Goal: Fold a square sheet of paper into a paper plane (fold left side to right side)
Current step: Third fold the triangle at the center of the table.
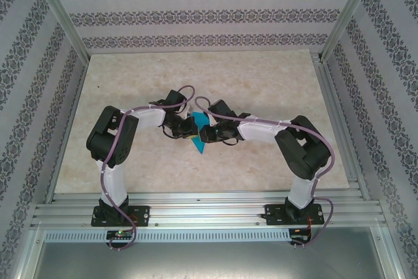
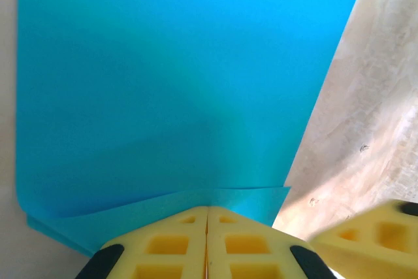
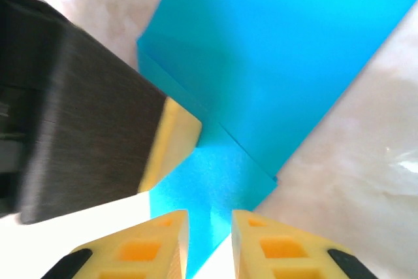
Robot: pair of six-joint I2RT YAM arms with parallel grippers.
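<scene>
Left wrist: left gripper point(image 2: 208, 212) closed tight, tips against folded cyan paper point(image 2: 163, 83) (layered edge); right gripper point(image 3: 209, 219) slightly parted over it.

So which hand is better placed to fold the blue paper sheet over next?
Probably left: the left hand is shut on an edge of the bright cyan-blue sheet of paper, while the right hand stands open.
</scene>
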